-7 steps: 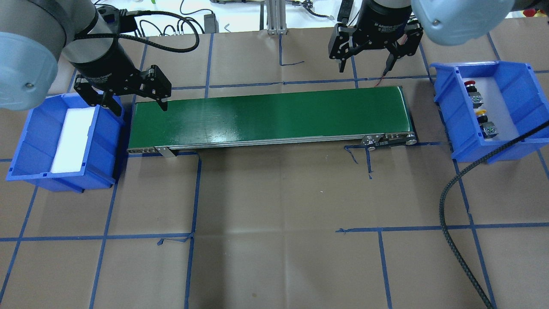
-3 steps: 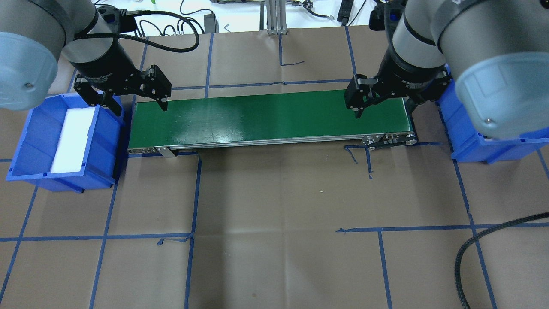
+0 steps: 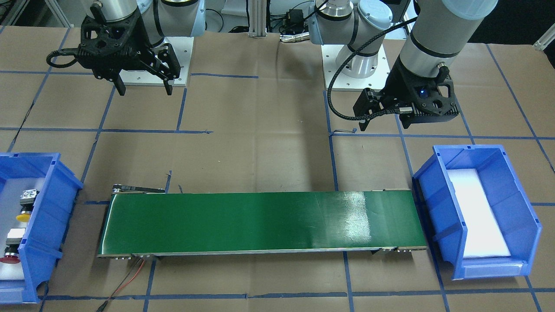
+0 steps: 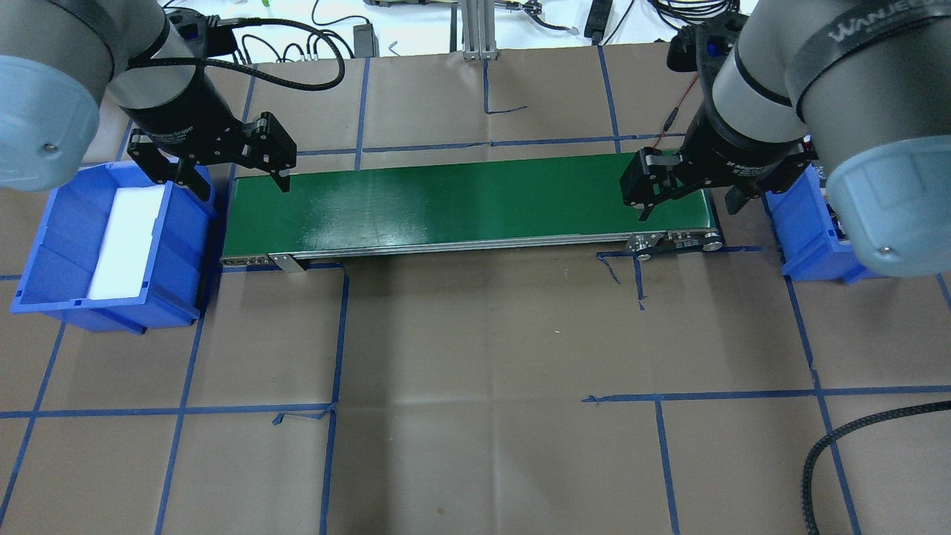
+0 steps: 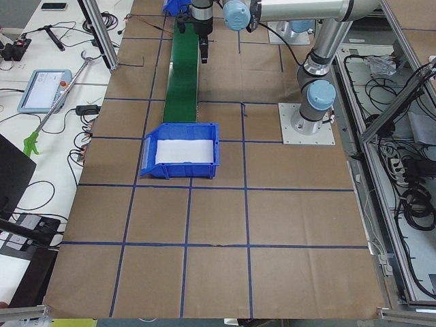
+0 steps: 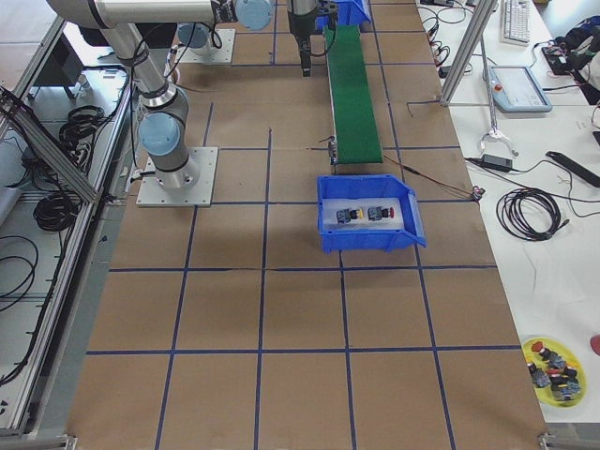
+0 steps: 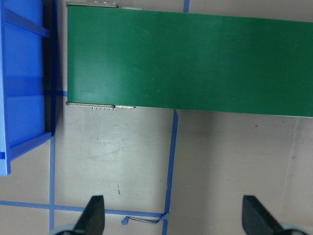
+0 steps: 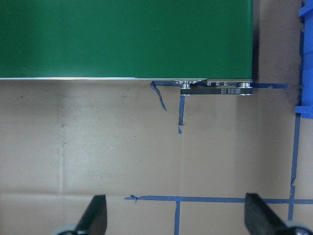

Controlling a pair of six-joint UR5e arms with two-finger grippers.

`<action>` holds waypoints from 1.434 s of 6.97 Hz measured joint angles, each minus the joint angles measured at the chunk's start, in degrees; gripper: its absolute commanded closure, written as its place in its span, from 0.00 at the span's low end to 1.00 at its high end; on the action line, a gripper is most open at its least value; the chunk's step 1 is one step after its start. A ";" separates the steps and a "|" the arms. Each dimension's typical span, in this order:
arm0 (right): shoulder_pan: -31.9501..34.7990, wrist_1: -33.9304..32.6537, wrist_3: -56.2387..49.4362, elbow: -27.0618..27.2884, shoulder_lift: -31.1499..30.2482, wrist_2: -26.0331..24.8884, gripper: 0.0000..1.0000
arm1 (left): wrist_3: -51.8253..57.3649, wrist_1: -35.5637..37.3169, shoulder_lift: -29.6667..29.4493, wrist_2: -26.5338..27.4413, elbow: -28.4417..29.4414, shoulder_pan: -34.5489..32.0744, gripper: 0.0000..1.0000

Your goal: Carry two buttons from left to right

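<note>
Past the right end of the green conveyor belt (image 4: 461, 200), inside the blue plastic bin (image 3: 52, 216): yellow-capped push-button switch (image 3: 25, 206) and red-capped push-button switch (image 3: 12, 248), side by side. Sit rightward of the right gripper (image 4: 687, 206), nearer arm, jaws spread, empty. Likewise spread, far off: left gripper (image 4: 244, 186).

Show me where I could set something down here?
The green belt is bare on top, and so is the wide brown paper on the robot's side of it. The left bin holds only a white pad. Crowded: the right bin, with the yellow button and red button; the open left gripper and right gripper hang near the belt's ends.
</note>
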 measured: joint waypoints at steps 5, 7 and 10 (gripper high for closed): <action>-0.04 0.14 0.00 -2.88 2.45 0.13 0.00 | 0.00 0.00 0.00 -0.04 0.00 0.00 0.00; -0.04 0.15 0.00 -2.97 2.53 0.13 0.00 | 0.00 0.00 0.00 -0.04 0.00 0.00 0.00; -0.04 0.07 0.24 -2.85 2.61 0.13 0.00 | 0.00 0.00 0.00 -0.04 0.00 0.00 0.00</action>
